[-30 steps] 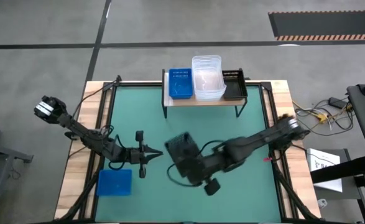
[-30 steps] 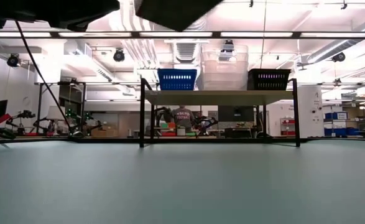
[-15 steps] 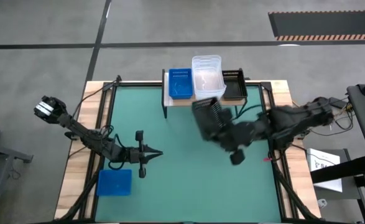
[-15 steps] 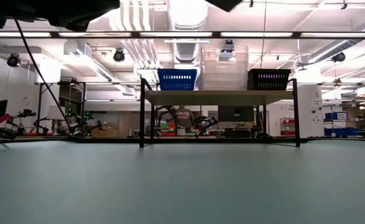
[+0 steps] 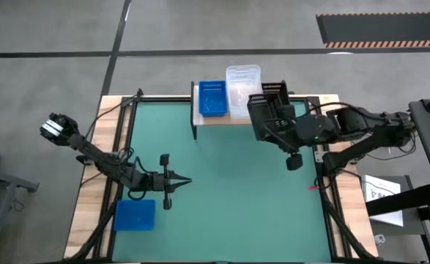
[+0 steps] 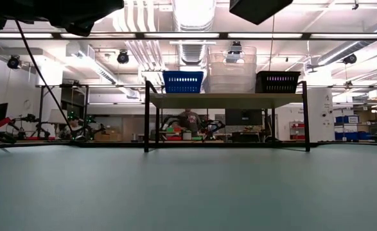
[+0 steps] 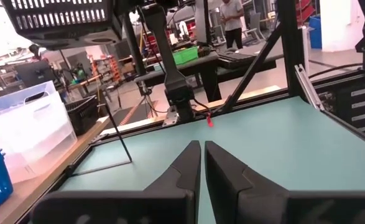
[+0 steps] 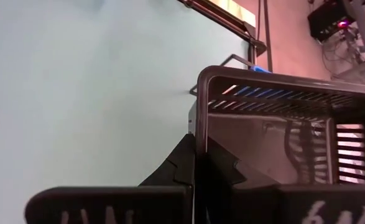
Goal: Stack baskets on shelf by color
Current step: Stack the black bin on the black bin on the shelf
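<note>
My right gripper (image 5: pixel 280 128) is shut on a black perforated basket (image 5: pixel 268 117), carried in the air over the front edge of the shelf (image 5: pixel 222 119), near the shelf's right end. On the wooden shelf top stand a blue basket (image 5: pixel 212 97), stacked clear baskets (image 5: pixel 243 89) and a black basket (image 5: pixel 279 94). Another blue basket (image 5: pixel 135 215) lies upside down, its flat bottom up, on the table's near left. My left gripper (image 5: pixel 173 180) hovers shut over the table's left half. The low view shows the carried basket (image 6: pixel 259 8) high above the shelf (image 6: pixel 223 99). My right gripper pinches one side wall (image 8: pixel 202 118) of the black basket just below its rim, one finger (image 8: pixel 182 163) outside and the other inside the hollow. The basket is lifted clear of table and shelf, hanging tilted off the fingers.
The shelf stands at the table's far edge on thin black legs (image 6: pixel 146 115). Black frame rails (image 5: pixel 321 147) run along the table's sides. Cables and equipment (image 5: pixel 379 132) lie off the right side. The green table top (image 5: pixel 229 213) lies open in the middle and near right.
My right gripper has carried the black basket from over the table's middle toward the far edge and the right, up to the shelf's front. The basket has turned about on the way and stayed clear of the table. The left arm has kept still.
</note>
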You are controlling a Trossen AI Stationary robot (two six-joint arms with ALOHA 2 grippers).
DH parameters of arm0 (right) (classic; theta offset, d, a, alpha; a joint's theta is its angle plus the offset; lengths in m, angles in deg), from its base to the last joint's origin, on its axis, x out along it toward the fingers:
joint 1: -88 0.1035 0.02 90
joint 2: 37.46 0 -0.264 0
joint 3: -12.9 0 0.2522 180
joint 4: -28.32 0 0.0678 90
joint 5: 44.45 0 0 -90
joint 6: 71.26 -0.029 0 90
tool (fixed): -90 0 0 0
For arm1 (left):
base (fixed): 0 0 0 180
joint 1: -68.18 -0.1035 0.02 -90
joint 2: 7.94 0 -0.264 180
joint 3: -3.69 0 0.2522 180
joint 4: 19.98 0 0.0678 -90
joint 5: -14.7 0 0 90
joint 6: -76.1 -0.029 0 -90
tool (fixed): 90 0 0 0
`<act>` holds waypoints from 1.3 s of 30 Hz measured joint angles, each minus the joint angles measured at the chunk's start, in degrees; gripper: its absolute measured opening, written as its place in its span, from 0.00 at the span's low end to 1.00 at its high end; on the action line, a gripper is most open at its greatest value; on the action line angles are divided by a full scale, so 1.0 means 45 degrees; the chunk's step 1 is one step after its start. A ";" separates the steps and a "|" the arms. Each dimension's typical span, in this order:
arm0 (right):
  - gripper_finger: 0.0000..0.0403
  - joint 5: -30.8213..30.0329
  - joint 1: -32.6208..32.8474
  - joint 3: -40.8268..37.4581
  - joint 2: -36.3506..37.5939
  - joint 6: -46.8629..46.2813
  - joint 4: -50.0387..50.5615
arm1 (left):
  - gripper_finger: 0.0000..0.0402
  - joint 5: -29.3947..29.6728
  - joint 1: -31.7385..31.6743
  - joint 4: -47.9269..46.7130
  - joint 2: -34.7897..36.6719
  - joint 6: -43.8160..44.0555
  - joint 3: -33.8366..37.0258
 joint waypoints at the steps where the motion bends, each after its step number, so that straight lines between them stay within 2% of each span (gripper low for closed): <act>1: 0.02 0.0000 -0.0029 -0.0080 0.0125 0.0025 -0.0001 | 0.02 0.0000 0.0000 0.0000 0.0000 0.0005 0.0000; 10: 0.02 -0.0007 -0.0288 -0.0482 0.0815 0.0624 0.0000 | 0.02 -0.0005 0.0001 0.0000 -0.0005 0.0332 0.0005; 18: 0.02 -0.0010 -0.1095 -0.0494 0.0954 0.1116 0.0014 | 0.02 -0.0010 0.0001 -0.0005 -0.0005 0.0346 0.0008; 21: 0.02 -0.0062 -0.1762 -0.0496 0.0955 0.1043 0.0121 | 0.02 -0.0010 0.0001 -0.0010 -0.0005 0.0350 0.0010; 24: 0.02 -0.0107 -0.3231 -0.0496 0.0873 0.1573 0.0170 | 0.02 -0.0010 0.0001 -0.0010 -0.0005 0.0346 0.0010; 33: 0.02 0.4773 -0.9147 -0.0619 0.0370 0.2730 0.0814 | 0.02 -0.0010 0.0001 -0.0008 -0.0005 0.0345 0.0010; 39: 0.02 0.6513 -1.0958 -0.0647 -0.0197 0.3355 0.0948 | 0.02 -0.0010 0.0001 -0.0010 -0.0005 0.0345 0.0010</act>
